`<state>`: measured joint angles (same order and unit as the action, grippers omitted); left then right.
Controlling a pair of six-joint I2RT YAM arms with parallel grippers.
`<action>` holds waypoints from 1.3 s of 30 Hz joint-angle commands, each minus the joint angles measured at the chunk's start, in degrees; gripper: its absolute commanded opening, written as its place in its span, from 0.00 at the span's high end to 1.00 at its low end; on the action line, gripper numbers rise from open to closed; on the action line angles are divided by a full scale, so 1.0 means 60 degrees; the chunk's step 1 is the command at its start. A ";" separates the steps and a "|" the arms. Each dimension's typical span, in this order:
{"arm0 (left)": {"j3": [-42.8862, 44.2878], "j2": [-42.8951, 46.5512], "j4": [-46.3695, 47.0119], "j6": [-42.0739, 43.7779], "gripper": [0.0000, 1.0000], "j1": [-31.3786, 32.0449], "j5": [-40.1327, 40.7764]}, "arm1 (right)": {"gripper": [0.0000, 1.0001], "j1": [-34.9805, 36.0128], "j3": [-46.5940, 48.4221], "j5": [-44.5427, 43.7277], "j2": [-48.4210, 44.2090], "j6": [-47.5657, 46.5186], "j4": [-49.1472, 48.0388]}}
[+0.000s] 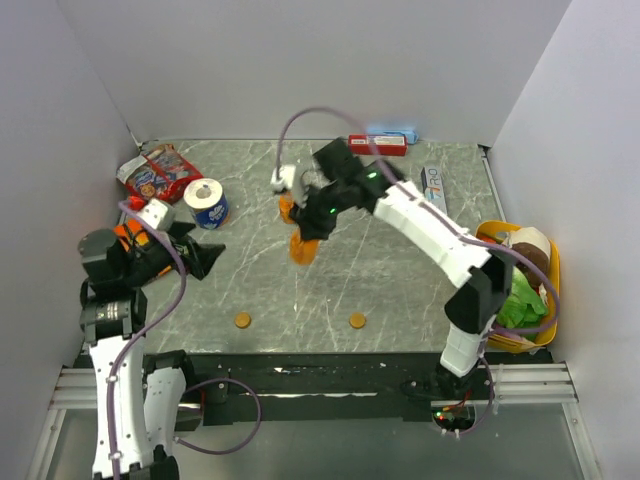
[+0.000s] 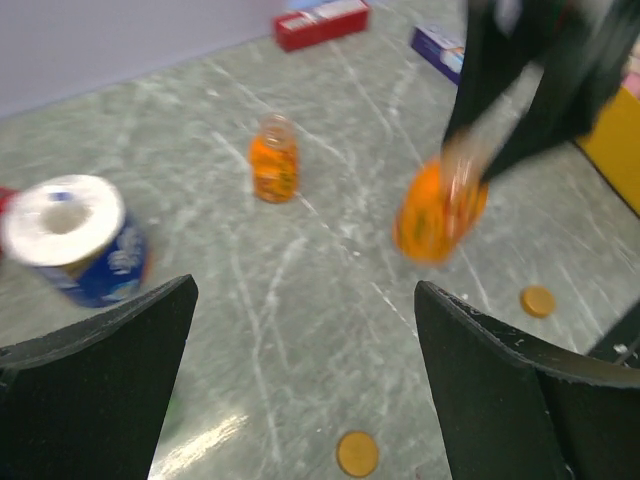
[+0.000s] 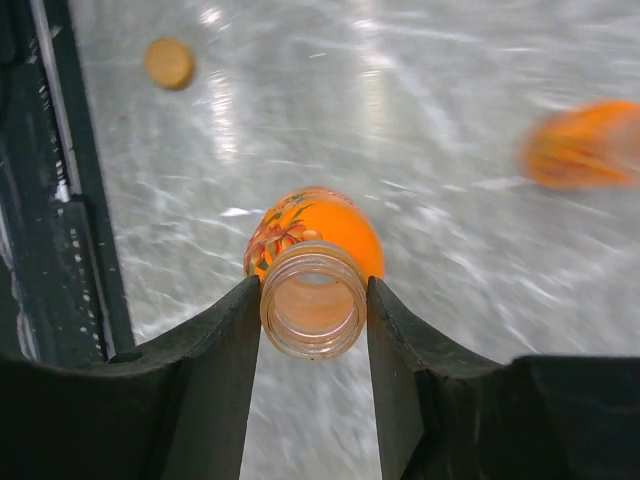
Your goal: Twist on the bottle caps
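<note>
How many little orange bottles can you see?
2. One bottle is gripped at its neck by the right pincer; the other bottle stands on the table farther back. None seems hidden.

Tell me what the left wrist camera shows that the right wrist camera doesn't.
Only the left wrist view: the toilet-paper roll, a red box, both bottle caps and the open left gripper. Only the right wrist view: the open, uncapped mouth of the held bottle, with the right gripper shut on its neck. Both: that held bottle, the other bottle and a loose cap.
</note>
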<state>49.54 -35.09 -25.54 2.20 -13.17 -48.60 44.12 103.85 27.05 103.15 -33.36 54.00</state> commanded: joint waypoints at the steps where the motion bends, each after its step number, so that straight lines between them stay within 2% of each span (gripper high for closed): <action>1: -0.1280 -0.0040 0.1895 0.0455 0.04 0.0377 -0.1830 | 0.81 -0.0263 0.1322 0.0532 -0.0932 -0.0357 0.1325; 3: -0.1561 -0.0200 0.2655 0.0280 0.04 0.1108 -0.1629 | 0.81 -0.0249 0.1820 0.0473 -0.0933 -0.0109 0.1400; 4: -0.1678 -0.0317 0.2819 0.0206 0.04 0.1502 -0.1090 | 0.81 -0.0263 0.2039 0.0472 -0.0846 0.0022 0.1488; 5: -0.1679 -0.0463 0.2908 0.0350 0.04 0.2492 -0.0751 | 0.81 -0.0263 0.2578 0.0530 -0.0772 0.0285 0.1605; 8: -0.1577 -0.1210 0.3419 0.0704 0.04 0.4224 0.0506 | 0.81 -0.0263 0.3852 0.0677 -0.0216 0.0681 0.2103; 9: -0.1620 -0.1502 0.3726 0.0602 0.04 0.4434 0.0729 | 0.81 -0.0263 0.4119 0.0721 0.0046 0.0755 0.2176; 10: -0.1795 -0.1621 0.4701 0.0238 0.04 0.4538 0.0819 | 0.81 -0.0249 0.4325 0.0721 0.0165 0.0829 0.2250; 14: -0.1884 -0.2280 0.5645 -0.0059 0.04 0.4962 0.1521 | 0.81 -0.0234 0.5087 0.0911 0.0547 0.0756 0.2645; 20: -0.1679 -0.3217 0.6233 0.0308 0.04 0.5490 0.1567 | 0.81 -0.0073 0.4972 0.1220 0.0664 0.0756 0.2792; 27: -0.1591 -0.3775 0.6453 0.0440 0.04 0.5915 0.0732 | 0.81 0.0088 0.5205 0.1117 0.0927 0.1019 0.2485; 34: -0.1621 -0.3761 0.7025 -0.0307 0.04 0.6077 0.0205 | 0.83 0.0001 0.4972 0.0897 0.1016 0.1136 0.2339; 39: -0.1737 -0.3834 0.7112 -0.0776 0.04 0.6091 0.0278 | 0.83 -0.0219 0.5206 0.2007 0.1031 0.1225 0.2324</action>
<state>38.57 -57.98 13.26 0.08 23.11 -44.84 43.62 132.84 33.47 109.86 -27.40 69.67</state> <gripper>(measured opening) 0.961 0.492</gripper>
